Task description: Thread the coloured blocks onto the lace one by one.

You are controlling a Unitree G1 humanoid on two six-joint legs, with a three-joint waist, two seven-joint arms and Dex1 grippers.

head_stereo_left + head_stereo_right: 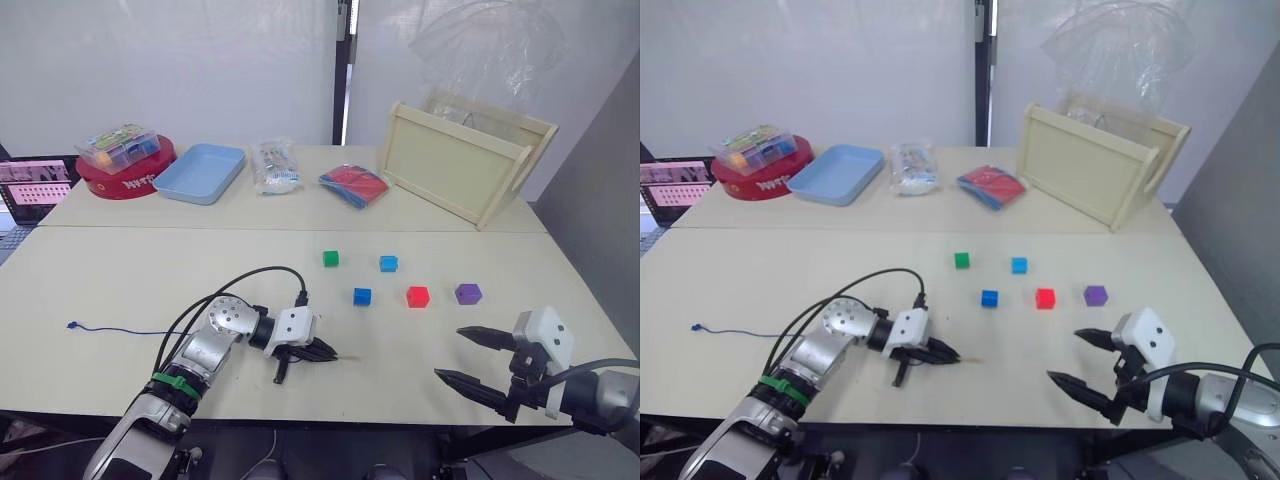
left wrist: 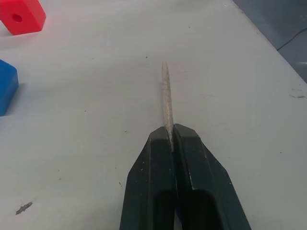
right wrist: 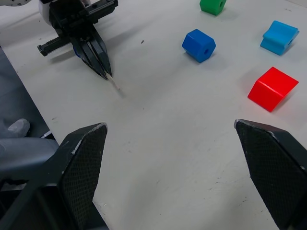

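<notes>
Head pair high over table (image 1: 120,270); wrist views low, close, sharing blocks.

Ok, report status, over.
Left gripper shut on lace tip. Right gripper open, empty. Five blocks loose on table, none threaded. Path clear.

Left pincer (image 3: 106,72) pinching lace tip (image 3: 115,84), red block (image 3: 272,88) well apart.
</notes>
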